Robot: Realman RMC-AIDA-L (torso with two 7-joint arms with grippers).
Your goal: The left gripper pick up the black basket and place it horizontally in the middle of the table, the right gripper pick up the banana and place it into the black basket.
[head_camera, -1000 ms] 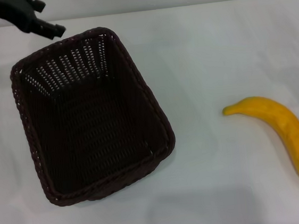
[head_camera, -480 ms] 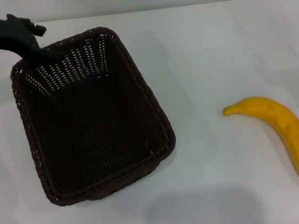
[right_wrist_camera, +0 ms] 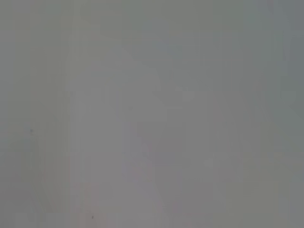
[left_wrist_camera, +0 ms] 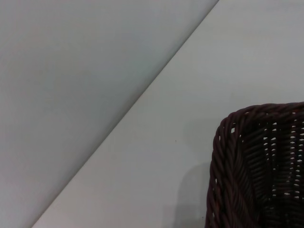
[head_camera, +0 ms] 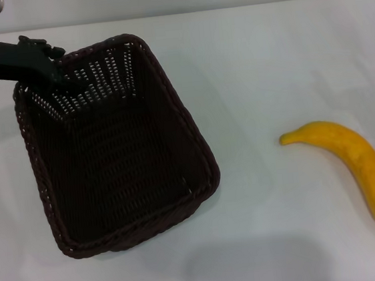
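Black basket (head_camera: 114, 148): lengthwise, left gripper (head_camera: 60, 80) at far rim for a pickup, claw state unclear; banana (head_camera: 354, 163) right of basket.

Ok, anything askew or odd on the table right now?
Only the basket: it sits skewed, left of centre, left gripper at its far rim. The banana lies intact on the table. Nothing spilled or damaged.

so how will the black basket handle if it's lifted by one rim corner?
The black basket is open-weave wicker, so probably light and fairly stiff. It is long; held at the far corner by the left end effector, it would likely tilt.
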